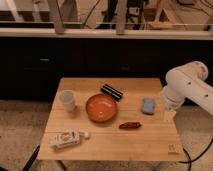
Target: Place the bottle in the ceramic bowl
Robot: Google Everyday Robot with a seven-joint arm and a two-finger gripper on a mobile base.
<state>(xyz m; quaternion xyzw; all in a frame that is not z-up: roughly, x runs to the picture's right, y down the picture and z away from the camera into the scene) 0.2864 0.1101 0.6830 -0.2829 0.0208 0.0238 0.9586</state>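
Bottle lies front-left on desk, apart from bowl; tool near desk's right edge, can't tell its grip state.

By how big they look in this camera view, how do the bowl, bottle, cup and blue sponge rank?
1. Ceramic bowl
2. Bottle, though it lies nearest the camera
3. White cup and blue sponge look alike, so unranked
The gripper hovers beside the sponge.
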